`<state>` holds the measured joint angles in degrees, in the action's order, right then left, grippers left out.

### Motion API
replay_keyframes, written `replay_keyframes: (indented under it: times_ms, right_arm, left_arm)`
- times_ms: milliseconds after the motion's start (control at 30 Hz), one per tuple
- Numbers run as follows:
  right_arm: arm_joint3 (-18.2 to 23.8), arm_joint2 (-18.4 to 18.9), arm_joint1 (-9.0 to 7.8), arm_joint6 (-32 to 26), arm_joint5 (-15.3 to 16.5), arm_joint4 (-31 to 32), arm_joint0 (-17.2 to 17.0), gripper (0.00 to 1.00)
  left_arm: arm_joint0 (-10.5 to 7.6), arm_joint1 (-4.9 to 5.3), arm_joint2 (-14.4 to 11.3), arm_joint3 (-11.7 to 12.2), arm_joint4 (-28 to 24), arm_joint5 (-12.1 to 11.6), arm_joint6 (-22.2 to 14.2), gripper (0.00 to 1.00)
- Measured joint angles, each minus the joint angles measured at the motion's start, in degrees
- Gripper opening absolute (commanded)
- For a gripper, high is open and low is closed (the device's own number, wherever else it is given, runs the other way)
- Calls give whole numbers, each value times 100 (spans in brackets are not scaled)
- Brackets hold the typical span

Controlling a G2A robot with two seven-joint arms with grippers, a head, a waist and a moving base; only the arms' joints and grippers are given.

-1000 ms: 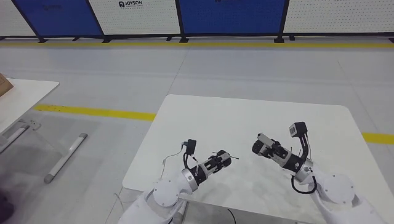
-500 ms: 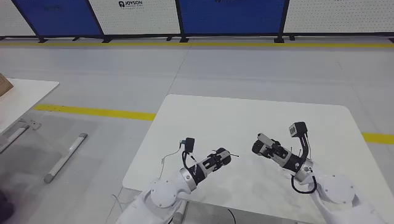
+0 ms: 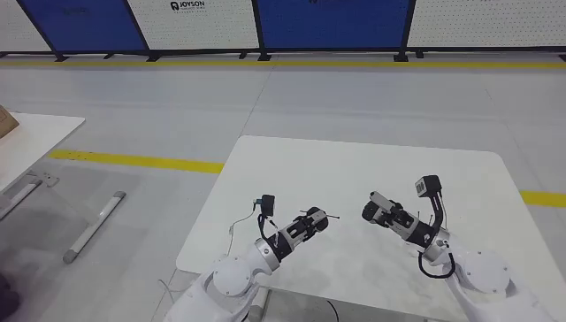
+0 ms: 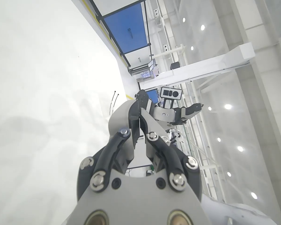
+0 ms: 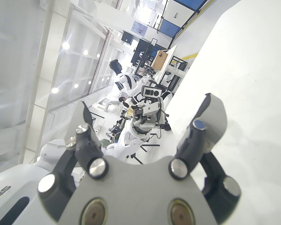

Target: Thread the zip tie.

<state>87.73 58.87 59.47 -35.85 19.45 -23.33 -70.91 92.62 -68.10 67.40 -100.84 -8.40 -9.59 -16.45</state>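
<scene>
My left gripper (image 3: 316,219) hovers over the front part of the white table (image 3: 354,163). It is shut on a thin black zip tie (image 3: 338,224) whose ends stick out on both sides of the fingers. In the left wrist view the gripper (image 4: 138,118) has its pads pressed together on the tie's thin edge. My right gripper (image 3: 370,209) faces it from a short way to the right. It stands open (image 5: 147,111) with nothing between its fingers. The two grippers are apart.
Two thin black tie ends stick out from the right arm's wrist. The table's front edge (image 3: 265,278) runs just below both arms. A second table (image 3: 35,136) stands at the far left.
My left arm has risen slightly, carrying the zip tie with it. The right arm has kept still.
</scene>
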Motion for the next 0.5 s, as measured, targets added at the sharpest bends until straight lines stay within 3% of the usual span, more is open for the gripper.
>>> replay_keyframes:
  times_ms: [200, 300, 500]
  right_arm:
    - [237, 267, -71, -335, -391, 470, 59, 100]
    - [403, 476, -135, -593, -744, 809, 89, 100]
    - [739, 819, -289, -1513, -1956, 1672, 315, 100]
  left_arm:
    - [0, 0, 0, 0, 0, 0, 0, 0]
    - [0, 0, 0, 0, 0, 0, 0, 0]
    - [0, 0, 0, 0, 0, 0, 0, 0]
